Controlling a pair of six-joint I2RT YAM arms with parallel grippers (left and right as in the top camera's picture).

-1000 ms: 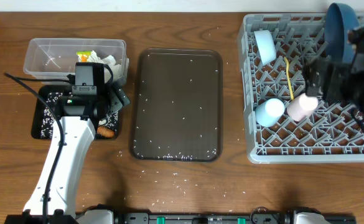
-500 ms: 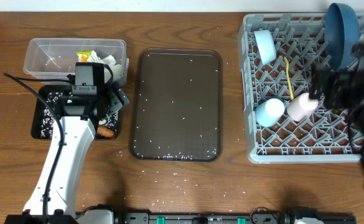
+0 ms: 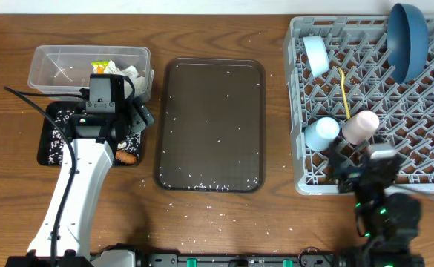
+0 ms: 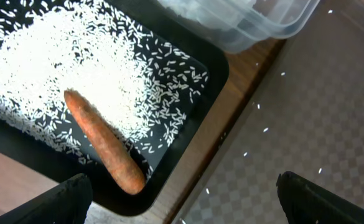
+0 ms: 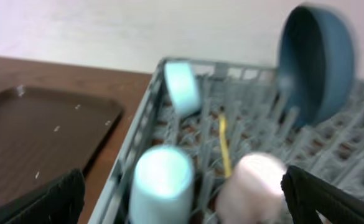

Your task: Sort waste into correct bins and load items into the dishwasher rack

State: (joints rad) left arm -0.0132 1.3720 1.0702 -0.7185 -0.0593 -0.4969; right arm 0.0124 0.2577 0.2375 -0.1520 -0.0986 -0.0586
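Observation:
The grey dishwasher rack [image 3: 417, 159] holds the dark blue bowl-plate [image 3: 408, 41] upright, a white bowl [image 3: 317, 53] on its side, the yellow spoon [image 3: 345, 93], a light blue cup [image 3: 322, 133] and a pink cup [image 3: 359, 126]. My right gripper [image 3: 365, 165] is open and empty at the rack's front edge, and the two cups [image 5: 160, 180] [image 5: 256, 180] lie just ahead of it [image 5: 188, 211]. My left gripper [image 4: 185, 211] is open and empty over the corner of the black tray [image 4: 197, 106], which holds rice [image 4: 76, 68] and the carrot [image 4: 104, 143]. The clear tub [image 3: 57, 70] holds tissues [image 3: 127, 73] and the wrapper [image 3: 100, 67].
A dark brown serving tray [image 3: 211, 122] with scattered rice grains lies between the bins and the rack. A few loose grains lie on the wood in front of it [image 3: 209, 208]. The left arm [image 3: 72, 193] reaches in from the front left.
My right arm has pulled back from over the rack's right side to the rack's front edge. The left arm has not moved.

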